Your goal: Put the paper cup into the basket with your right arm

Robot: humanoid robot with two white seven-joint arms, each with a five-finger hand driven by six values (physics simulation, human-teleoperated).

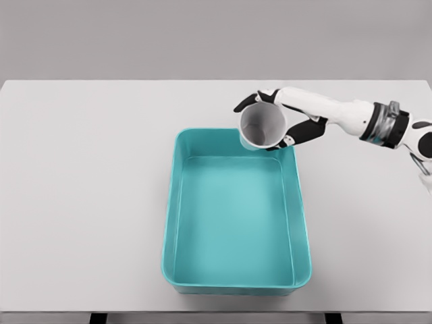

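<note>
Table (pixel 81 202) was plain white, right hand (pixel 287 121) gripping the cup (pixel 263 127), basket (pixel 170 229) just below and left of it.

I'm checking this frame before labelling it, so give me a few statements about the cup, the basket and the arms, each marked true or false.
1. The right hand grips the paper cup. True.
2. The cup lies flat on the basket floor. False: it is held up over the far right corner of the basket, with nothing lying inside the basket.
3. The cup's open mouth tilts toward the camera. True.
4. The basket is red. False: it is teal.
5. The left arm reaches over the basket. False: no left arm is in view.
6. The basket stands on the white table. True.
</note>
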